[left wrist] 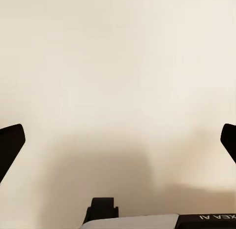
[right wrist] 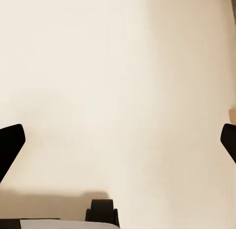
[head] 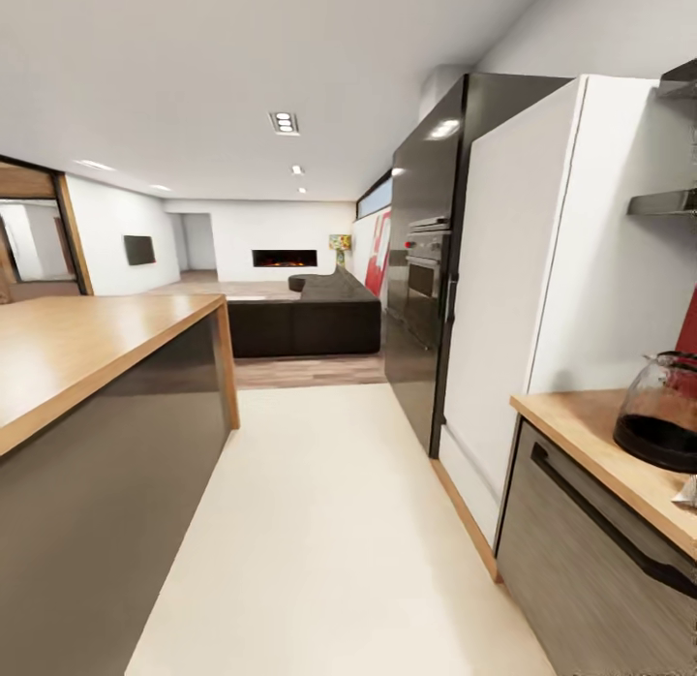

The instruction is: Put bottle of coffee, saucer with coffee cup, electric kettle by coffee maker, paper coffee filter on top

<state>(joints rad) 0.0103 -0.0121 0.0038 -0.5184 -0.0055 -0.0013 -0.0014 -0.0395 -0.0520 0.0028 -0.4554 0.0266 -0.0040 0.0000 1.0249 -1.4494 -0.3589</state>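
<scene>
A glass coffee carafe [head: 663, 410] is seen upright at the right edge of the head view, standing on the wooden counter [head: 590, 434] and cut off by the frame; its long axis is vertical, and a dark layer of liquid fills its bottom part. Which way its handle or spout points cannot be told. Just in front of it, a small pale object [head: 687, 492] is partly shown at the frame edge and cannot be identified. A drawer front with a dark handle [head: 610, 521] lies below the counter. Farther along stand a white cabinet panel [head: 513, 298] and a black built-in oven [head: 426, 269]. A wood-topped kitchen island [head: 87, 347] occupies the left side, with cream floor [head: 319, 521] between.

In the left wrist view, the left gripper [left wrist: 118, 145] is held with its fingers wide apart over pale floor, nothing between them. In the right wrist view, the right gripper [right wrist: 118, 145] is likewise spread apart above the floor.
</scene>
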